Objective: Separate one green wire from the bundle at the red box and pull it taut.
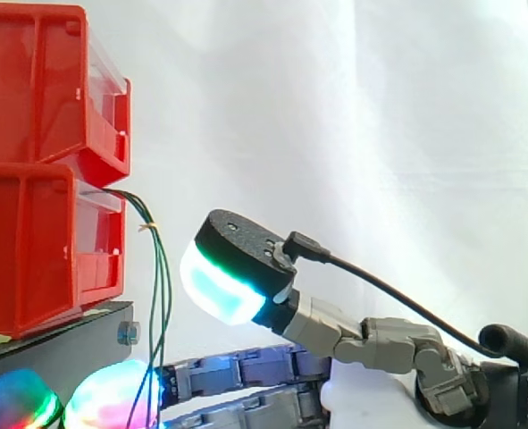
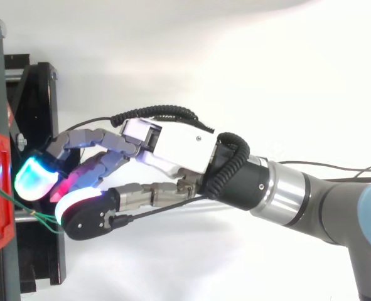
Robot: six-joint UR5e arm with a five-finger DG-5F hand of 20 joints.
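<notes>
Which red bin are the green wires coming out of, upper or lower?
The lower red bin: the green wires leave over its front top edge and hang down. The upper red bin shows no wires.

Green wires [image 1: 155,255] cut off at bottom edge, red bins [image 1: 31,241] cropped at left

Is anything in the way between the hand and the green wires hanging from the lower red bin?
Nothing visible. In the side view the green wires hang free at the lower red bin, with open space between them and the upper fingertip of the hand.
</notes>
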